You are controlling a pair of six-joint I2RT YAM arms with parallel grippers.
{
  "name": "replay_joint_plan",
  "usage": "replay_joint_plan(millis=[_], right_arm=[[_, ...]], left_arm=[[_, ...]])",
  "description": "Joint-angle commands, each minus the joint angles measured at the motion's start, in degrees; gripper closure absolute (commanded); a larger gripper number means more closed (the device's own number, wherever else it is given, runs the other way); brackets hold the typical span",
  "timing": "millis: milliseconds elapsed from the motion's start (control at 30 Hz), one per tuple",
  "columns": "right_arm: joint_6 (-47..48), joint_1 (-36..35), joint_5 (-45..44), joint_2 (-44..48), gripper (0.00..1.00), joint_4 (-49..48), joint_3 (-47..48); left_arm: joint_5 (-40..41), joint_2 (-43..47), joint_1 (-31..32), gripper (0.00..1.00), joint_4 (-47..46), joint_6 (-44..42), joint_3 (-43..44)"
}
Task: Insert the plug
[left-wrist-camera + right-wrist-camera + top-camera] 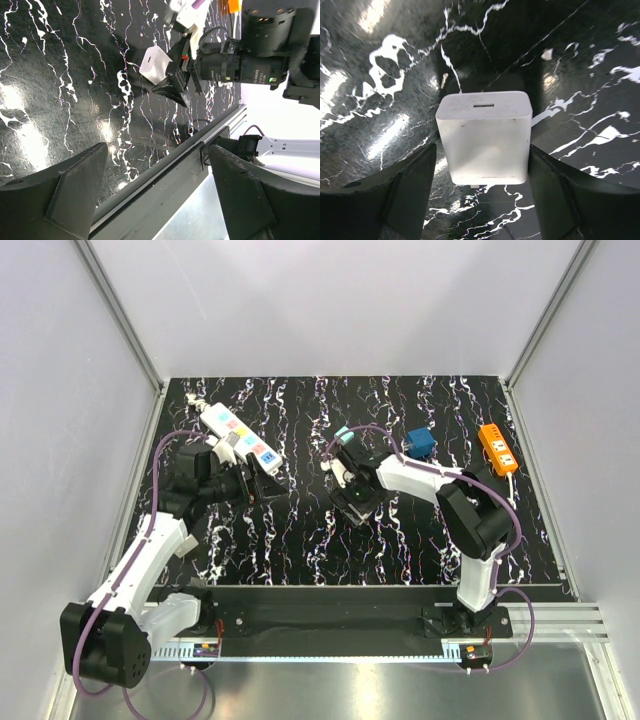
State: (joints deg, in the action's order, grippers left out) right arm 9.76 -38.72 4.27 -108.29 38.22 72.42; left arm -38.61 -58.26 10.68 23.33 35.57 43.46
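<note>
The plug is a white cube lying on the black marbled table; it also shows in the left wrist view as the plug. My right gripper is open and straddles it, one finger on each side: a dark gap on the left, the right finger very close. From above, the right gripper covers the plug. A white power strip with coloured sockets lies at the back left. Just off its near end my left gripper stands open, and between its fingers there is nothing.
An orange power strip lies at the back right, a blue block beside it, and a small teal piece near the right arm. A metal rail runs along the table's near edge. Grey walls enclose three sides.
</note>
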Motion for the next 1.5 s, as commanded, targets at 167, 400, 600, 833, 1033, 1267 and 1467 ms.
replay_joint_plan(millis=[167,400,600,833,1033,1267,1467], right_arm=[[0.3,0.3,1.4,1.8,0.64,-1.7,1.4],[-4.0,0.0,18.4,20.7,0.86,-7.0,-0.3],[-9.1,-1.3,26.9,27.0,0.85,-13.5,-3.9],[-9.4,-5.5,24.0,28.5,0.86,-15.9,-5.4],[-11.0,-7.5,22.4,29.5,0.87,-16.7,-6.0],[-11.3,-8.8,21.4,29.2,0.87,-17.8,-6.2],[-11.3,-9.5,19.6,29.4,0.87,-18.9,-7.5]], left_arm=[[-1.5,-0.6,0.0,0.19,-2.4,-2.3,1.1],[-5.0,-0.2,1.4,0.23,-2.4,-3.5,3.3],[-7.3,-2.4,8.6,0.22,-3.2,0.0,5.9],[-4.5,-2.6,11.4,0.19,-3.8,5.5,8.7],[-2.8,-3.1,12.4,0.19,-4.1,7.1,9.4],[-2.5,-6.3,15.7,0.29,-4.2,5.7,10.1],[-2.5,-9.4,18.1,0.41,-4.1,5.6,10.3]])
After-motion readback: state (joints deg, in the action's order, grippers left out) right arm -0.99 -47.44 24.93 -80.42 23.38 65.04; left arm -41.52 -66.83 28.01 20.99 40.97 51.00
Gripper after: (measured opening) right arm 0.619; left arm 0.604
